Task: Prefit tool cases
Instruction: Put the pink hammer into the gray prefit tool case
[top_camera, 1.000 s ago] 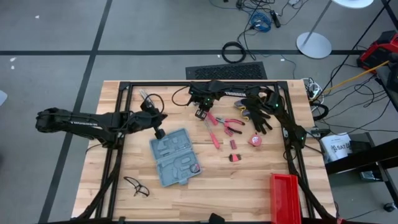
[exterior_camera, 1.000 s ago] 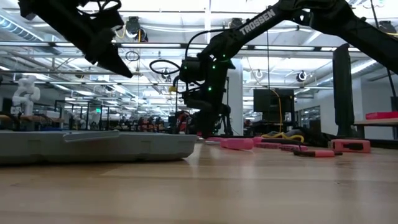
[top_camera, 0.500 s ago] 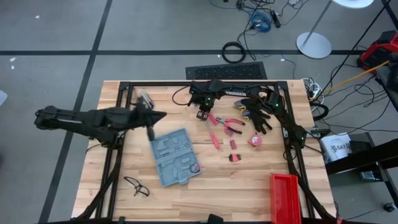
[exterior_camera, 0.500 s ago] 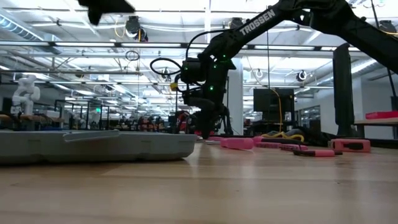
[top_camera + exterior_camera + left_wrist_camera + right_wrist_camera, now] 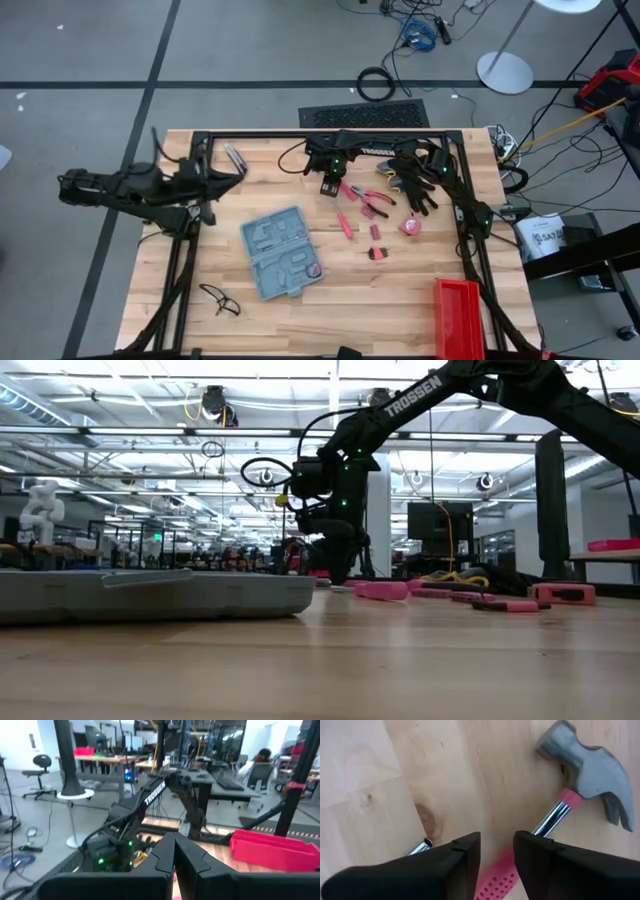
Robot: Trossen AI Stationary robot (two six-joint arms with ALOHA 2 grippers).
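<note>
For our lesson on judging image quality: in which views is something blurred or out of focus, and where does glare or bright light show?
Left wrist view: the room behind and the red rectangular bin look soft, motion-blurred. Low view: the near wooden table top is out of focus; bright ceiling lights wash out the background. Right wrist view: the grey-headed hammer is sharp and evenly lit. High view: even light, no strong glare.

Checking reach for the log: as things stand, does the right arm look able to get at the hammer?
Probably yes. The right gripper hangs directly over the hammer, jaws parted, with other tools close by it and nothing in between.
</note>
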